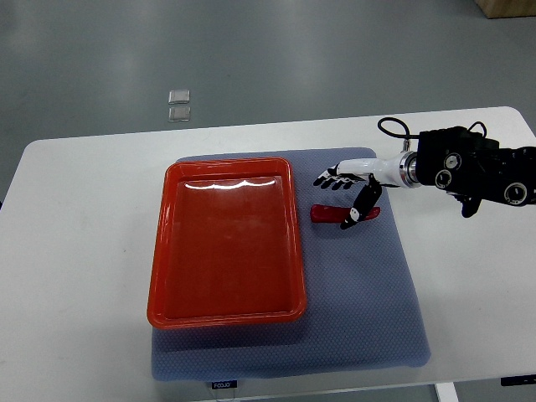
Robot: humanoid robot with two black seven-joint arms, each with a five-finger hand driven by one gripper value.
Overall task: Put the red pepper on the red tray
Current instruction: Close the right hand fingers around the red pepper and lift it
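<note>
A red pepper (328,213) lies flat on the blue-grey mat (368,285), just right of the red tray (163,251). The tray holds nothing. My right hand (342,199) comes in from the right edge and hovers over the pepper. Its fingers (333,179) are spread toward the tray and its thumb (360,208) crosses over the pepper's right part. The hand holds nothing. The pepper's right end is partly hidden by the thumb. My left arm does not show.
The mat lies on a white table (75,251) and the tray sits on the mat's left part. Two small clear items (179,104) lie on the floor beyond the table's far edge. A black cable (394,130) loops at the right wrist.
</note>
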